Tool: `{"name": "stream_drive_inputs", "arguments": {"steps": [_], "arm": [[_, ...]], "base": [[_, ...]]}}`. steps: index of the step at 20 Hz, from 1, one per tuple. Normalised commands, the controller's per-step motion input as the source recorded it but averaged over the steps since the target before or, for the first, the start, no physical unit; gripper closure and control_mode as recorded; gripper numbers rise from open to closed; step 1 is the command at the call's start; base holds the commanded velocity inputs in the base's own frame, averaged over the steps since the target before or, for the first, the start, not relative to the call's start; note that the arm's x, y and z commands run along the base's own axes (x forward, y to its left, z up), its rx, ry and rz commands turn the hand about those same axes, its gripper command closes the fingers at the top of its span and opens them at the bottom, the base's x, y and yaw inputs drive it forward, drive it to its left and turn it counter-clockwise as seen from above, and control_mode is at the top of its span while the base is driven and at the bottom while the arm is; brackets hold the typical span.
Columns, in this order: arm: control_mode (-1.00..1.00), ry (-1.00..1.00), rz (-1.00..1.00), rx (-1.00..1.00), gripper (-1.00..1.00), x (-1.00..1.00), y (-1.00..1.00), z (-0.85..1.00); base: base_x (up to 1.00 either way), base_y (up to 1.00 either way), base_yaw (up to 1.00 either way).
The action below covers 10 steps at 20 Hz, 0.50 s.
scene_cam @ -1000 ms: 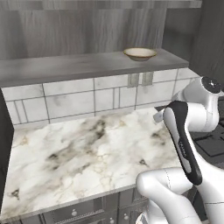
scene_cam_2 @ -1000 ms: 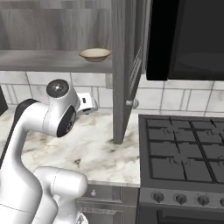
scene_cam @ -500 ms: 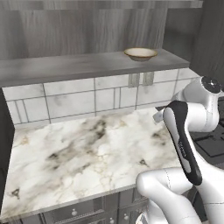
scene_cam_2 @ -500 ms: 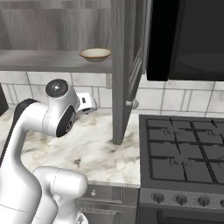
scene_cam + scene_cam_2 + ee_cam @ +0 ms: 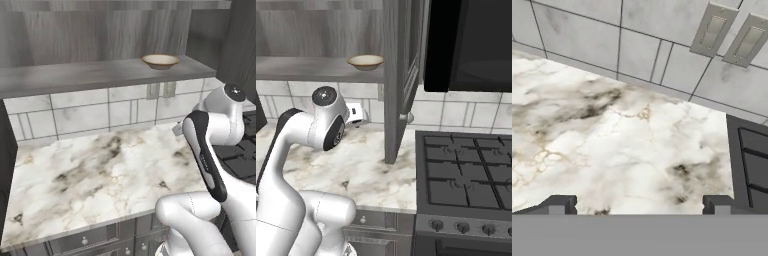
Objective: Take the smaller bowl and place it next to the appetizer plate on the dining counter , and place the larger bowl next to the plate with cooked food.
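Sitting on the grey shelf point(image 5: 90, 75) at upper right of the left base view, the smaller bowl point(image 5: 160, 61) rests alone; at the hand view's bottom, the fingers point(image 5: 639, 204) stand spread wide, released, above the marble table point(image 5: 612, 145).

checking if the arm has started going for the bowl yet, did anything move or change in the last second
Little visibly changed. The arm is in a slightly different pose over the marble counter, the hand is open and empty as before, and the smaller bowl sits untouched on the grey shelf.
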Motion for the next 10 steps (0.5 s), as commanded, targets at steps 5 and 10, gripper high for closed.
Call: {"name": "stream_drive_inputs", "arguments": {"steps": [5,10], "arm": [[-1.00,-0.07,-0.11,0.00,-1.00,-0.07,0.18,0.14],[-1.00,-0.13,-0.22,0.12,-1.00,-0.03,0.45,0.21]], "base": [[0.00,0.00,0.00],[0.00,0.00,0.00]]}}
